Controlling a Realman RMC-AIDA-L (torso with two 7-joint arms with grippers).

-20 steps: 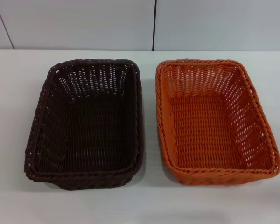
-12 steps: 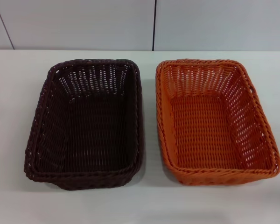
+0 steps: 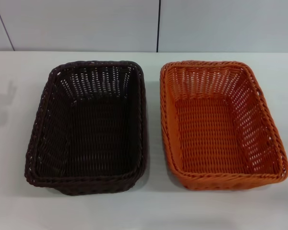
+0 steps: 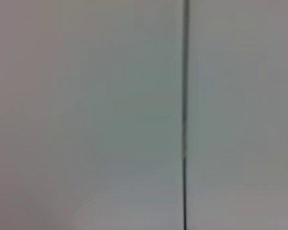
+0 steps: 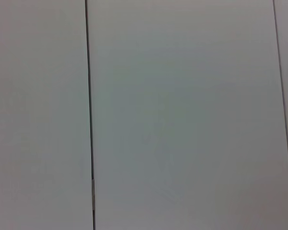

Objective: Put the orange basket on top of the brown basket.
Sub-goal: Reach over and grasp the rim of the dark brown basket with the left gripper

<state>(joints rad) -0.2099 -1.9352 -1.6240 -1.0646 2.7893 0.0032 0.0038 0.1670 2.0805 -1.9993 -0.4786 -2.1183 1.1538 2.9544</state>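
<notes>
white table [image 3: 153, 211] holds brown basket [image 3: 89, 127] beside orange basket [image 3: 221, 124]; end effectors unseen.

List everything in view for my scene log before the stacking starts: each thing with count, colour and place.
brown basket: one, very dark brown, on the table's left half, empty, upright.
orange basket: one, bright orange, on the table's right half, beside the brown one with a gap between them, empty, upright.
table: one, white, under both baskets.
wall panels: pale grey, behind the table, with dark vertical seams; both wrist views show only these.
left gripper: not in view.
right gripper: not in view.
</notes>
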